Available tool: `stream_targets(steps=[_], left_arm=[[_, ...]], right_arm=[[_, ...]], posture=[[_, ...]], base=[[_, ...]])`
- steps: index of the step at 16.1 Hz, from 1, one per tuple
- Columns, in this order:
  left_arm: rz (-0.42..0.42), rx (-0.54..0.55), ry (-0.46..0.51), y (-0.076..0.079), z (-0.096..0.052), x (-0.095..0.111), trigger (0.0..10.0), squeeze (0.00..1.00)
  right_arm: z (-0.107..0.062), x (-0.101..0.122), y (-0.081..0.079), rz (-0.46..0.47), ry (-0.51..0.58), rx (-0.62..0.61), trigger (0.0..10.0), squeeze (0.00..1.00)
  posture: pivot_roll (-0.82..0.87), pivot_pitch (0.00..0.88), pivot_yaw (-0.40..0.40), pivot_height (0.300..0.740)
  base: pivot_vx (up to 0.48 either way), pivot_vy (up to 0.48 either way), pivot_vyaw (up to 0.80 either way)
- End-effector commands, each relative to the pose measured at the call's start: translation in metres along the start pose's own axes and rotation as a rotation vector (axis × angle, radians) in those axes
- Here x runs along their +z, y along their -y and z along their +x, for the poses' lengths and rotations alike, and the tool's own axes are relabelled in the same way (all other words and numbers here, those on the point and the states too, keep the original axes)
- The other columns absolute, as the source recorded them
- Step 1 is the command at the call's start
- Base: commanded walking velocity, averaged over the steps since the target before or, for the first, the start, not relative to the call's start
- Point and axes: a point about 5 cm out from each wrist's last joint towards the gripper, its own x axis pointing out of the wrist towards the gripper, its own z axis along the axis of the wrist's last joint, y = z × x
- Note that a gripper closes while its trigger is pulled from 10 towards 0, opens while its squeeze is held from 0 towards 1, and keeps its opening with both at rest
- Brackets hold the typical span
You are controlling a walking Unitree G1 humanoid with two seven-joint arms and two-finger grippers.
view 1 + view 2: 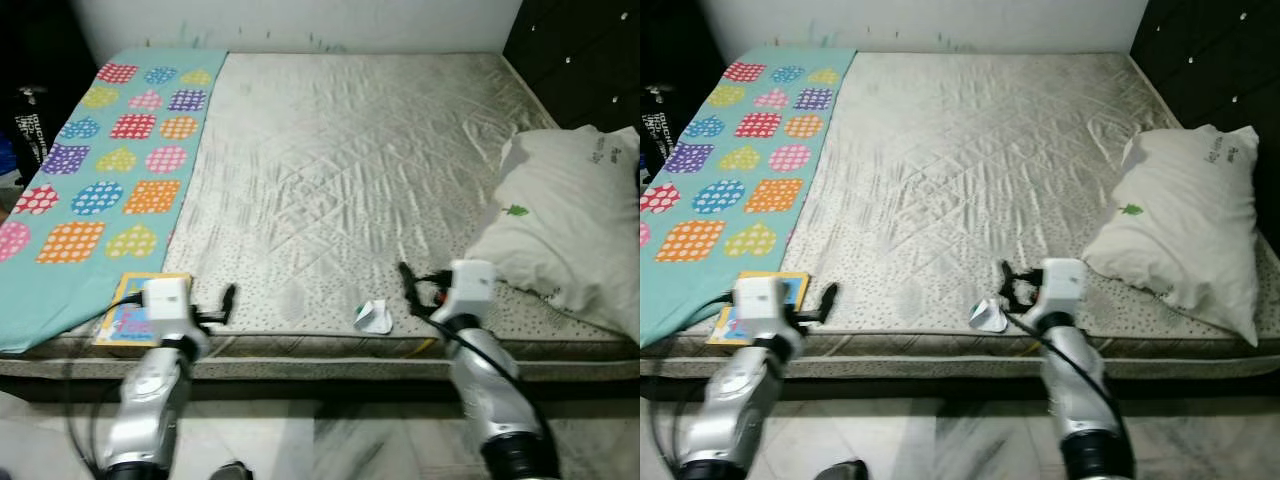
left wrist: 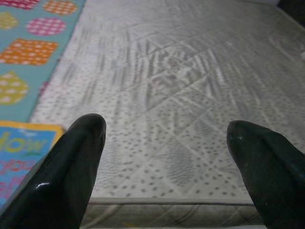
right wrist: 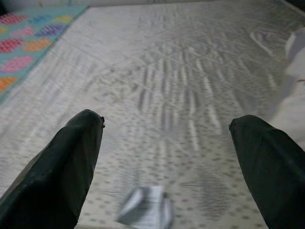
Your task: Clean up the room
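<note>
One crumpled white paper scrap, small, folded, on mattress edge

We see a wide bare stretch of mattress ahead — open to either gripper from the near edge. On the right a white pillow blocks the way; on the left lie a patterned blanket and a book. Crumpled paper sits near the edge — just beside the right gripper.
</note>
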Motion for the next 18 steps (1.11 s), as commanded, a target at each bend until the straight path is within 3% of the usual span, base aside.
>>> stream_targets(steps=[1, 7, 10, 12, 18], left_arm=[[0.013, 0.025, -0.003, -0.0079, -0.0030, -0.0005, 10.0, 0.00], [0.007, 0.018, 0.003, -0.0075, -0.0021, 0.0009, 10.0, 0.00], [0.087, 0.035, 0.020, -0.0085, -0.0006, 0.0069, 10.0, 0.00], [0.051, -0.033, 0.010, -0.0031, -0.0015, 0.0042, 10.0, 0.00], [0.017, -0.044, 0.021, -0.0026, -0.0026, 0.0034, 10.0, 0.00]], right_arm=[[0.0009, -0.0014, -0.0044, 0.010, -0.010, 0.012, 10.0, 0.00], [0.0013, -0.0007, -0.0043, 0.010, -0.006, 0.009, 10.0, 0.00], [0.0010, 0.0001, -0.0044, 0.004, -0.001, 0.010, 10.0, 0.00], [0.0010, -0.0001, -0.0041, 0.004, -0.002, 0.009, 10.0, 0.00], [0.0006, -0.0005, -0.0027, 0.019, -0.002, 0.001, 10.0, 0.00]], posture=[[0.04, 0.146, -0.034, 0.740], [0.04, 0.147, -0.034, 0.740], [0.04, 0.150, -0.036, 0.740], [0.04, 0.150, -0.036, 0.740], [0.03, 0.150, -0.033, 0.740]], base=[[0.000, -0.262, 0.00], [0.000, -0.131, 0.00], [0.000, 0.000, 0.00], [0.000, 0.000, 0.50], [0.000, 0.000, 0.07]])
